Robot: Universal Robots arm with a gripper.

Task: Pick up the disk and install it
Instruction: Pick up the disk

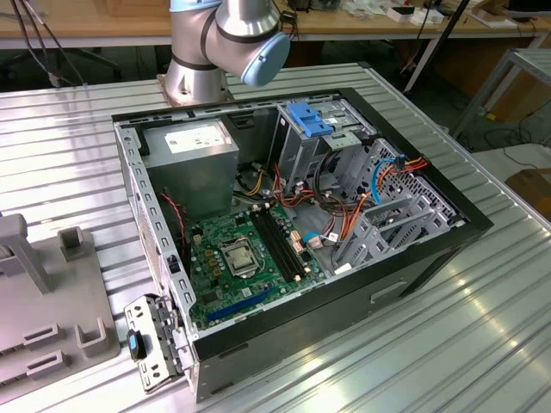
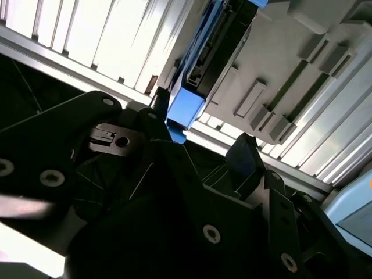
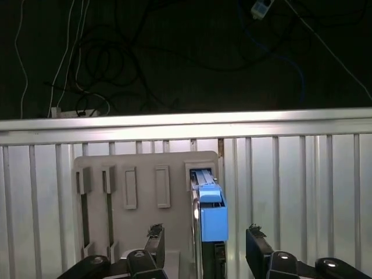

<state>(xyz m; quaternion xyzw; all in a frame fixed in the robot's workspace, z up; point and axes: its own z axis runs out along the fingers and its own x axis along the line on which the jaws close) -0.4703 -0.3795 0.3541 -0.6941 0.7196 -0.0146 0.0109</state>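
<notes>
The disk [image 3: 212, 218] stands on edge in a slot of a grey holder plate [image 3: 139, 168], its bright blue carrier rail facing the camera. In the second wrist view the disk [image 2: 206, 70] is a dark slab edged in blue, with a blue tab at its near end. My gripper [image 3: 204, 247] is open and straddles the disk. One black fingertip [image 3: 154, 241] sits on one side and the other fingertip [image 3: 256, 244] on the opposite side, each with a gap to the disk. In the second wrist view the gripper [image 2: 197, 133] is just short of the blue tab.
An open computer case [image 1: 469, 228] lies on the ribbed aluminium table [image 1: 448, 344]. It holds a green motherboard [image 1: 250, 258], a grey power supply box [image 1: 194, 155] and a drive cage with a fixed blue bracket [image 1: 310, 120]. The grey holder plate [image 1: 43, 301] is at the exterior view's left. The arm's base [image 1: 198, 77] stands behind the case.
</notes>
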